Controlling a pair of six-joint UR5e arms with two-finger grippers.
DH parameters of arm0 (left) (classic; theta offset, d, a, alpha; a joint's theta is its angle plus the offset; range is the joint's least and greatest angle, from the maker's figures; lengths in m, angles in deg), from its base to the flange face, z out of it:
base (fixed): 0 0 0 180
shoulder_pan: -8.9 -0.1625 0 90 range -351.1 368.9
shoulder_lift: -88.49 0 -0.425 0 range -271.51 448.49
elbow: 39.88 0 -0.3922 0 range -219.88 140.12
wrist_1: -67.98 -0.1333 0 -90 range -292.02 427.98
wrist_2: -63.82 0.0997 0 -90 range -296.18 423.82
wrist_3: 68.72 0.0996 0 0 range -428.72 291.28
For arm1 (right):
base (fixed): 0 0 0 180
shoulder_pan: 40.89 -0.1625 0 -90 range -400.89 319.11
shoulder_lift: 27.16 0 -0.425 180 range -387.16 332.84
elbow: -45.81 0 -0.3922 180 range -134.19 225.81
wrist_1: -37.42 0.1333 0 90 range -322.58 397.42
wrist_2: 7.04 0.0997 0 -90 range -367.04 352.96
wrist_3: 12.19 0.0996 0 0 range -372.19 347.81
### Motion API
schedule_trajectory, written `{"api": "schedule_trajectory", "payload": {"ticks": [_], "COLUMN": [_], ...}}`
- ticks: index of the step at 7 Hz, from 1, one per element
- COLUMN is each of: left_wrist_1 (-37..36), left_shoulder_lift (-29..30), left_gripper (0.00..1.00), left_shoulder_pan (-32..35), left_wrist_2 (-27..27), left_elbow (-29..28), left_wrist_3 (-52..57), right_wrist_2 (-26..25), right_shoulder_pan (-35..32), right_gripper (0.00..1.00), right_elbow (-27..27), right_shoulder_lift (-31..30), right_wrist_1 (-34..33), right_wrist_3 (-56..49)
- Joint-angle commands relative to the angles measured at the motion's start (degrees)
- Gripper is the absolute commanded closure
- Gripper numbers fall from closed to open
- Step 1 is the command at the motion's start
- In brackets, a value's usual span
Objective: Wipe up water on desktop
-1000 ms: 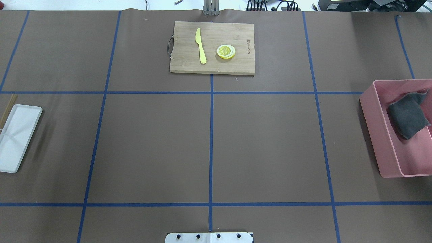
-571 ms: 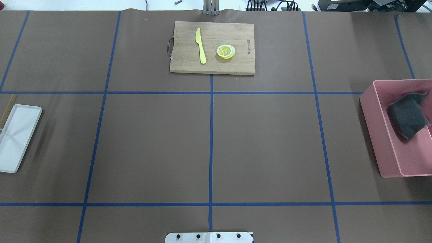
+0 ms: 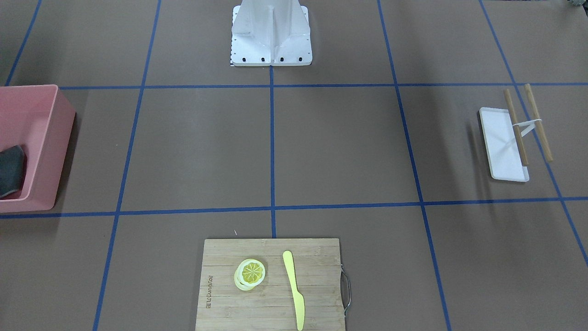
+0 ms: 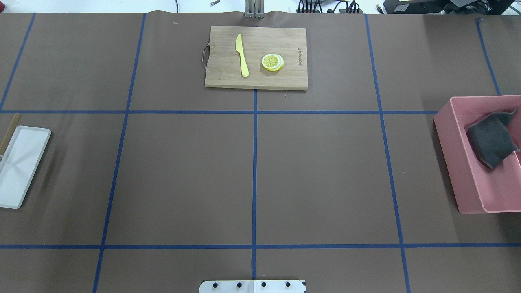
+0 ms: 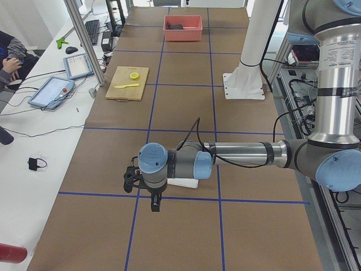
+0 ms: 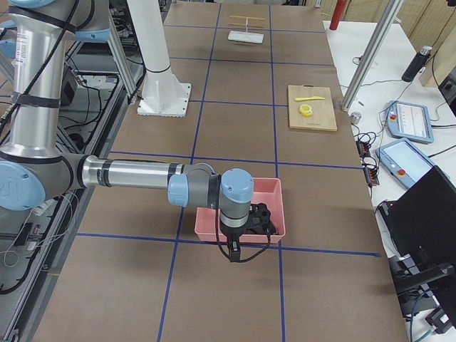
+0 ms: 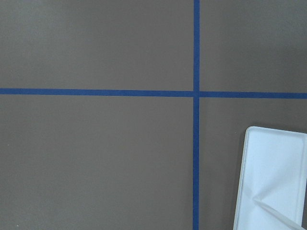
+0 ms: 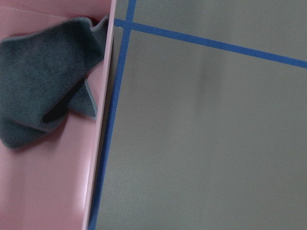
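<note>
- Front-facing: the desktop (image 3: 344,147) spreads brown and flat under everything, crossed by tape lines (image 3: 272,151). The board (image 3: 317,257) lies on it straight across from my base (image 3: 271,32), with a lemon slice (image 3: 251,272) and a knife (image 3: 294,287) side by side on top. Well apart from the board, on my right, is a pink bin (image 3: 62,151) holding a dark cloth (image 3: 11,170). Well apart on my left is a white tray (image 3: 500,151) with two sticks (image 3: 517,126) across it.
- Overhead: the cloth lies crumpled in the bin, and the knife is on the board's handle side.
- Exterior left: my left gripper (image 5: 132,178) hangs over the desktop just beside the tray, well apart from the board. I cannot tell whether it is parted or clenched.
- Exterior right: my right gripper (image 6: 258,218) hangs just beside the bin, well apart from the board. Here too I cannot tell.
- Left wrist: bare desktop, a tape crossing and a tray corner.
- Right wrist: the cloth touches the bin wall, with desktop beside it.
</note>
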Motion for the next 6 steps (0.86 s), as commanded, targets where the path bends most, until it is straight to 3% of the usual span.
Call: {"api": "schedule_trajectory", "payload": {"ticks": [1,2,6], "left_wrist_1": [-0.03,-0.03,-0.03], "left_shoulder_lift": [-0.01,-0.01,-0.01], "left_gripper": [0.02,0.02,0.02], "left_shoulder_pan": [0.00,0.00,0.00], "left_wrist_2": [0.08,0.08,0.08], "left_elbow": [-0.15,-0.15,-0.33], "left_wrist_3": [0.00,0.00,0.00], "right_wrist_2": [4.00,7.69,8.08], "right_shoulder_pan": [-0.38,-0.47,-1.26], "right_gripper": [0.00,0.00,0.00], "right_elbow": [-0.94,-0.95,-4.63], "right_shoulder_lift": [0.16,-0.10,-0.10], "right_wrist_1": [0.06,0.23,0.32], "right_wrist_3": [0.12,0.03,-0.67]}}
